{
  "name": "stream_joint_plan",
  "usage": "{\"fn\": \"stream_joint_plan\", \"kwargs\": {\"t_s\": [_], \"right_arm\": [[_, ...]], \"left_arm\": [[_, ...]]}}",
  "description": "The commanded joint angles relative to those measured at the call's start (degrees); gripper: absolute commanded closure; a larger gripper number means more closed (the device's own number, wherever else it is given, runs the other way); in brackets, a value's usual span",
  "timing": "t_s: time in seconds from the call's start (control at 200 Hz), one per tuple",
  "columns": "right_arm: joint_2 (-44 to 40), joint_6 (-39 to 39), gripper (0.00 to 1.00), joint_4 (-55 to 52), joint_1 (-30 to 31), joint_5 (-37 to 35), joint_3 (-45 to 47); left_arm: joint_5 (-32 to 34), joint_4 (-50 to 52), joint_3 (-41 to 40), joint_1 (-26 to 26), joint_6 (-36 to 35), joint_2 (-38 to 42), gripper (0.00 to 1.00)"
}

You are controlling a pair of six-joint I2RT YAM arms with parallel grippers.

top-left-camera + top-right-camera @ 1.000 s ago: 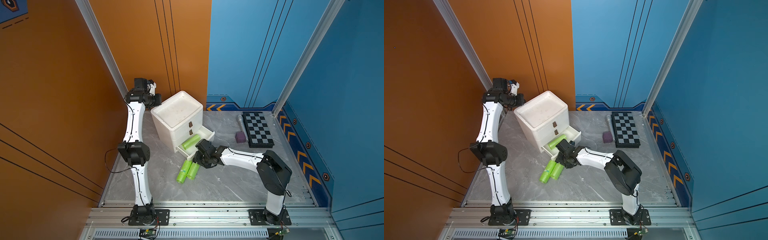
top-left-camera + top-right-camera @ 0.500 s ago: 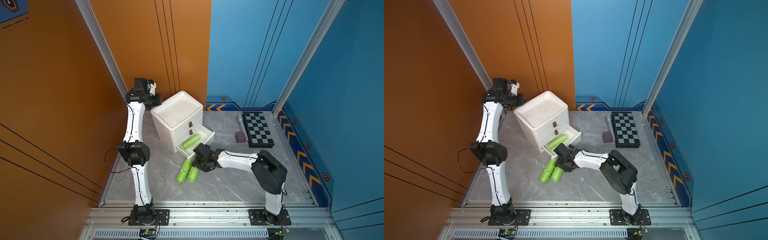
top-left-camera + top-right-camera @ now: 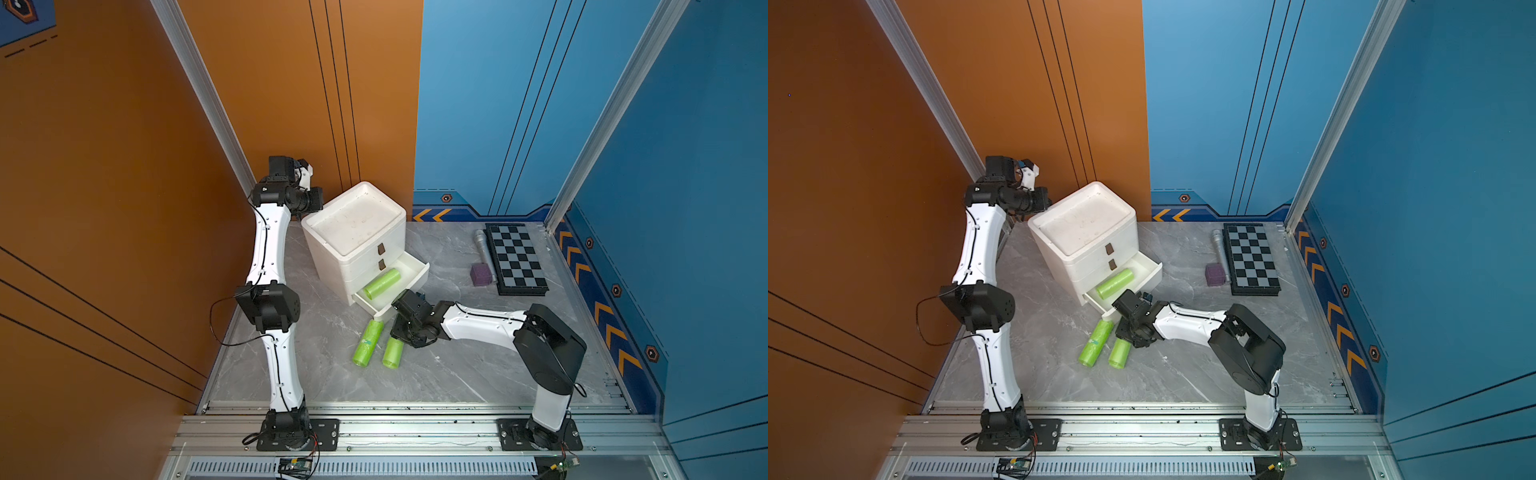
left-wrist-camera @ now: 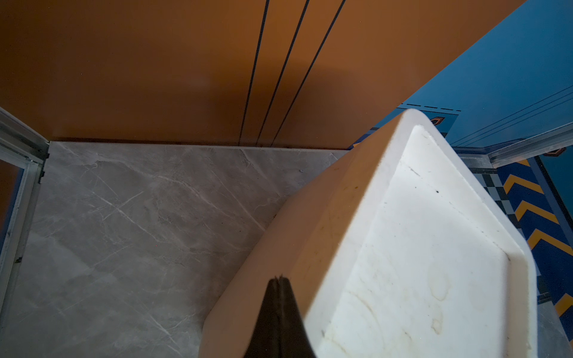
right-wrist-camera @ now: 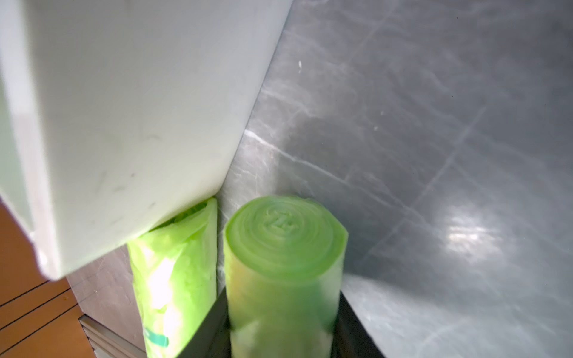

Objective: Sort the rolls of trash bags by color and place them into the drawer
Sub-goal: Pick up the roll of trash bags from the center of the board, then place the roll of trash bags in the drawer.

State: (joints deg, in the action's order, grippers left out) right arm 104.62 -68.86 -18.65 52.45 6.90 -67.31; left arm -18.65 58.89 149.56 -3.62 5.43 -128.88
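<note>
While the right hand (image 5: pixel 282 313) gripped a green roll (image 5: pixel 283 248) on the worktop (image 3: pixel 457 374), a second roll (image 5: pixel 176 279) lay just beside it and a third roll (image 3: pixel 381 283) lay in the open drawer (image 3: pixel 409 270). The pickup seemed in hand; next it would need lifting clear over the drawer's front. The left hand (image 4: pixel 279 288) was shut and empty.
</note>
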Motion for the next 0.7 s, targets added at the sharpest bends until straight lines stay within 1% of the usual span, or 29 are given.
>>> {"fn": "stream_joint_plan", "kwargs": {"t_s": [0.0,0.13,0.25,0.4,0.445,0.455,0.475,0.696], "right_arm": [[-6.46,1.66,0.70,-2.47,-1.43,1.98,-0.12],[-9.62,1.32,0.71,-2.69,-4.19,3.77,-2.09],[-9.24,1.81,0.71,-2.57,-7.42,4.83,-7.61],[-4.14,3.07,0.71,-2.60,-11.59,5.83,-16.01],[-2.18,2.98,0.71,-2.53,-11.82,5.89,-18.33],[-1.71,2.93,0.71,-2.55,-13.15,5.93,-18.90],[-0.78,2.67,0.71,-2.57,-13.92,5.83,-19.75],[8.55,-1.05,0.66,-2.07,-15.99,7.12,-27.35]], "left_arm": [[-4.00,8.42,-2.06,2.65,-0.98,-0.09,0.97],[-3.66,8.45,-2.50,2.78,-1.11,0.44,0.97],[-3.88,8.43,-2.90,2.82,-1.30,0.52,0.97],[-3.88,8.51,-3.08,3.09,-1.36,0.20,0.97],[-3.96,8.52,-3.05,3.09,-1.41,0.14,0.97],[-3.96,8.52,-3.04,3.13,-1.46,0.17,0.97],[-3.96,8.44,-3.04,3.05,-1.55,0.22,0.97],[-4.37,8.49,-2.40,2.76,-1.24,-0.04,0.97]]}}
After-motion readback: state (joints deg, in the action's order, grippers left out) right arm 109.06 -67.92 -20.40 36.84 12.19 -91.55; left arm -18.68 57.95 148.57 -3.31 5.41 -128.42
